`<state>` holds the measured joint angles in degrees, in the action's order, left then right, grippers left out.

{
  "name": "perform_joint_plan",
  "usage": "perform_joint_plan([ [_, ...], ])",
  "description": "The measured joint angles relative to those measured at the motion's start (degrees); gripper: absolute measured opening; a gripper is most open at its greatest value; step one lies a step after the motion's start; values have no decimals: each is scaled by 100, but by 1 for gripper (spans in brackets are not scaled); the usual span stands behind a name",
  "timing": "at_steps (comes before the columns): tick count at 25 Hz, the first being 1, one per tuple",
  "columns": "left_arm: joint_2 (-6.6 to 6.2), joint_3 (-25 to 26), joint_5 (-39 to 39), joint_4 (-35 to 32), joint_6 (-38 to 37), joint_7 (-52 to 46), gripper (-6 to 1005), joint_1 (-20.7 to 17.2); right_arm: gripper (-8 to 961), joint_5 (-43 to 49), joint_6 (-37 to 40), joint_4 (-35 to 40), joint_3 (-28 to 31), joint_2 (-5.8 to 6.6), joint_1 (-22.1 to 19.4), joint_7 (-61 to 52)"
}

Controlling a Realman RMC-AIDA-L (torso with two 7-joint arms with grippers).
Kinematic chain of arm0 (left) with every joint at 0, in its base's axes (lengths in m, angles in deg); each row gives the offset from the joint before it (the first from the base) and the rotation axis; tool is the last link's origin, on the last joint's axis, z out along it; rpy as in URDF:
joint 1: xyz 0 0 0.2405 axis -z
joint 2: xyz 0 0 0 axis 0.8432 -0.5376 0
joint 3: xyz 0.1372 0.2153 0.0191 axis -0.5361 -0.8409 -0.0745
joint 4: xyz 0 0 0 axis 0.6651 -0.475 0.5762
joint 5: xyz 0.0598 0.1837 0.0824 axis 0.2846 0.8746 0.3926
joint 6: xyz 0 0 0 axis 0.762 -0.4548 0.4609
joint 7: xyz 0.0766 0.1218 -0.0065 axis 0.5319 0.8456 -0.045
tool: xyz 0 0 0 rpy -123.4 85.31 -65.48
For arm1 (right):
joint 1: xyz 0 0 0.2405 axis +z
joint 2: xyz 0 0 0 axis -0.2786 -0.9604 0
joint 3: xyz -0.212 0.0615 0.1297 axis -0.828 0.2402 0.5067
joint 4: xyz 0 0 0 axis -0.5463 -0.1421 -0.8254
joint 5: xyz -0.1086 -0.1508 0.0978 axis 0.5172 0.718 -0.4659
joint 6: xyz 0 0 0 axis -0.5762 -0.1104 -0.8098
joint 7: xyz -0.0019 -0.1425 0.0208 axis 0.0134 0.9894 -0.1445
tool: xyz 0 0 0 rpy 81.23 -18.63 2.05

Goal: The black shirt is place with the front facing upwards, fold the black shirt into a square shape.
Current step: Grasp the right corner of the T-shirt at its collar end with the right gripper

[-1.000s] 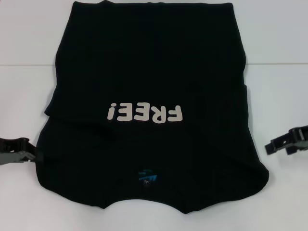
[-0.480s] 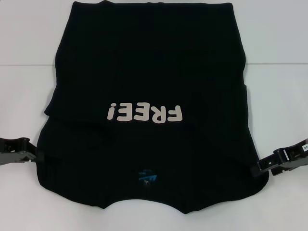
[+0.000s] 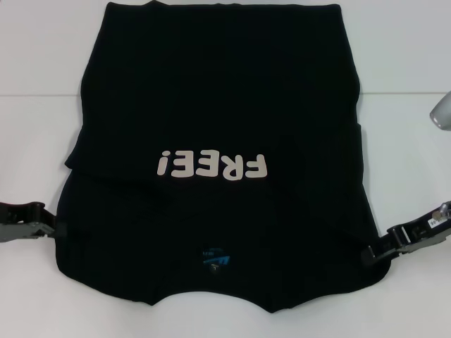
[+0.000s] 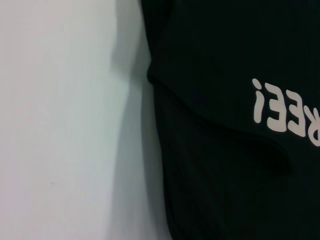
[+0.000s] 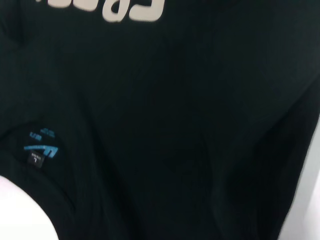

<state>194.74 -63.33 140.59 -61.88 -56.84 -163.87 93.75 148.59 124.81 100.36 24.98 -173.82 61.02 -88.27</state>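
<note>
shirt fabric fills most of the head view: the black shirt (image 3: 218, 162) lies flat on the white worktop (image 3: 42, 141), front up, with the white "free!" lettering (image 3: 213, 166) across the middle of the frame and the small blue neck label (image 3: 215, 258) near the lower centre. its sleeves look already turned in, since the sides run fairly straight and a folded edge shows at the middle left, so the outline is a tall, rough rectangle and not a square. by that reading the side folds are done, and what is left is bringing one end over the other and tidying the edges.

left gripper (image 3: 44, 227) sits at the lower left of the frame, touching the shirt's side edge near the shoulder. right gripper (image 3: 372, 255) sits at the lower right, its tip at the cloth's edge on that side. the right gripper is mostly open and closing; the left is shut, but whether it is clamped on fabric cannot be told; the dark tips merge with the dark cloth, and neither wrist view shows them. the right wrist view looks down on the label and the lettering.
</note>
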Motion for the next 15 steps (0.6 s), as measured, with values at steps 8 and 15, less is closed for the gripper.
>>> perform_joint_plan([
  [8,-4,0,-59,0,-32,77,11,-21,389,9,7,26,-113,-17,0,-19],
  [15,-4,0,-61,0,-70,81,11,-23,189,11,108,25,-124,9,25,3],
])
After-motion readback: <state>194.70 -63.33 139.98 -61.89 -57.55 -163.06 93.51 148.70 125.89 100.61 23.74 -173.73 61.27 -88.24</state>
